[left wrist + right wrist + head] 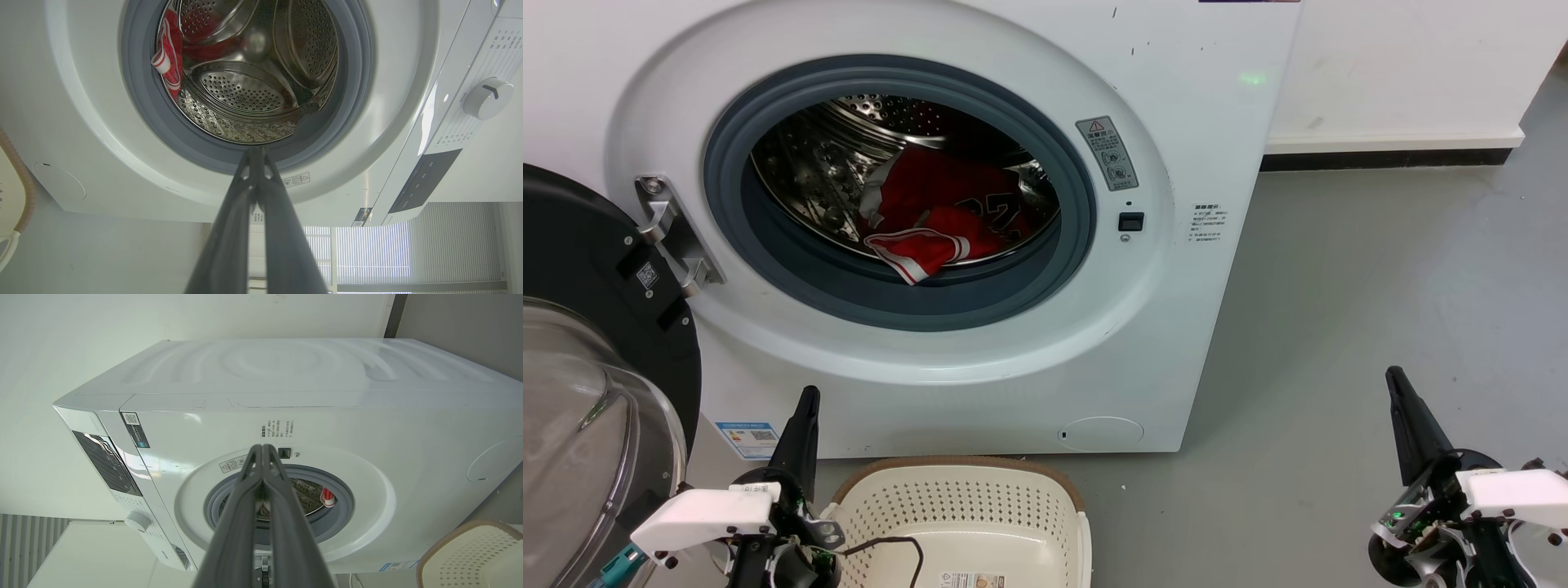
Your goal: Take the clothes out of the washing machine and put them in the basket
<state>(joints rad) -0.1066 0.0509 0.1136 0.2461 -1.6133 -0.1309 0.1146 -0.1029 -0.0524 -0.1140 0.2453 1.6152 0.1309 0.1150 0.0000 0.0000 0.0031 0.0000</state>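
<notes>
Large white front-loading washing machine [1201,269], dark-rimmed glass door [596,343] swung open at left; red jersey clothes with red-white striped trim [935,224] lie inside the perforated steel drum [809,163], trim at its front lip; cream perforated plastic basket [964,506] on the floor just before the machine; left gripper [809,394] beside the basket, fingers pressed together, holding nothing; right gripper [1393,376] well apart, likewise closed and unladen.
</notes>
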